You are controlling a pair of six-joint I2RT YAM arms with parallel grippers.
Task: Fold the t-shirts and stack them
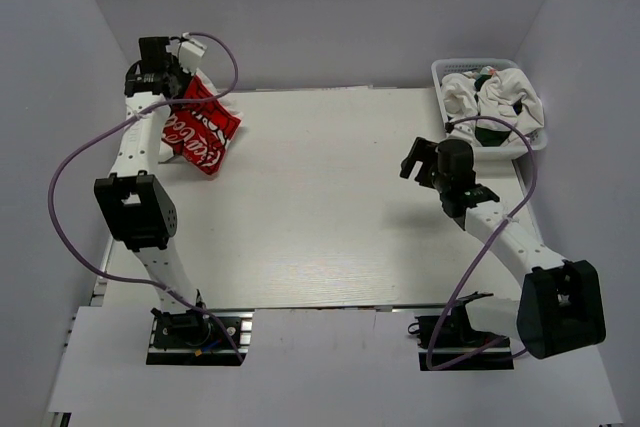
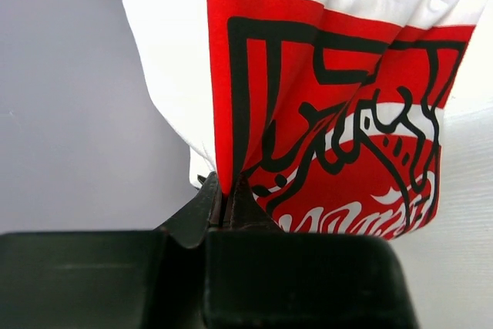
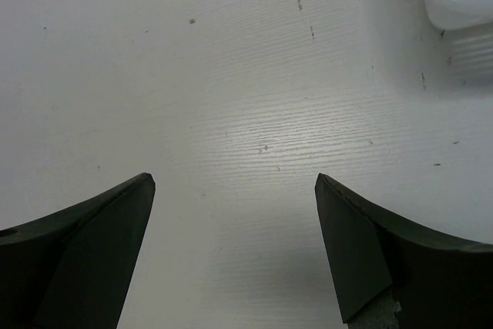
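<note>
Evidently the task stood at an early step, with one shirt lifted for spreading and no folded stack in sight. The left gripper [image 2: 223,204] had its jaws pressed together on a gathered edge of the red-print t-shirt [image 2: 331,113], white cloth with a red chest panel bearing black outlines and white lettering. The garment hung bunched from that pinch, well apart from the white lattice basket [image 1: 441,74] and over the far corner opposite it. Whether its lowest fold touched the table [image 1: 320,217] I could not tell. The other t-shirts [image 1: 495,99], a crumpled white heap with a dark green print showing, lay inside that basket. The right gripper [image 3: 235,190] hovered near the basket, on its near side toward the table's middle, jaws spread wide with nothing between them and bare tabletop beneath. By my reading, the next move called for the left arm to lower the hanging shirt at the far corner and let go while the right arm stayed near the basket, so both arms could draw the cloth flat before any fold. With the cloth in loose pleats, gripping a single layer looked like the tricky part.
</note>
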